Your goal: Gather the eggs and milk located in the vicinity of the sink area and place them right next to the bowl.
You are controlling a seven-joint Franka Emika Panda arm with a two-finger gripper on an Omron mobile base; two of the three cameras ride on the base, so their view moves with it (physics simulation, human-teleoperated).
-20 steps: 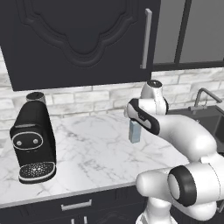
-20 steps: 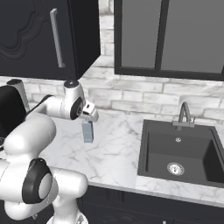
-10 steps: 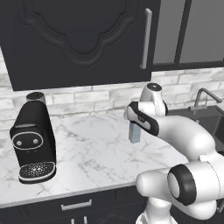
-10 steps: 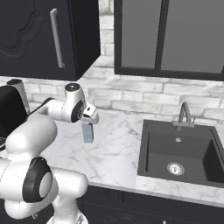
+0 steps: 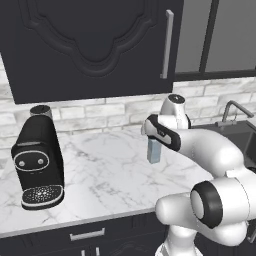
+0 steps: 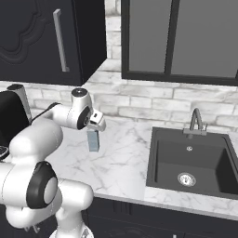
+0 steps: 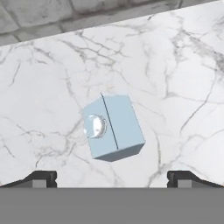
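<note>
Milk: small pale-blue upright carton; round whitish cap on top

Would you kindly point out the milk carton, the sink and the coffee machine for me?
milk carton [image 7: 113, 127], hand view, on its pale blue gabled top.
sink [image 6: 195, 162], right base view, on the dark basin floor above the drain.
coffee machine [image 5: 39, 165], left base view, on its black front face.

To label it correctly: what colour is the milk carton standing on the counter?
The milk carton is pale blue, with a whitish round cap; the hand view shows it best.
</note>
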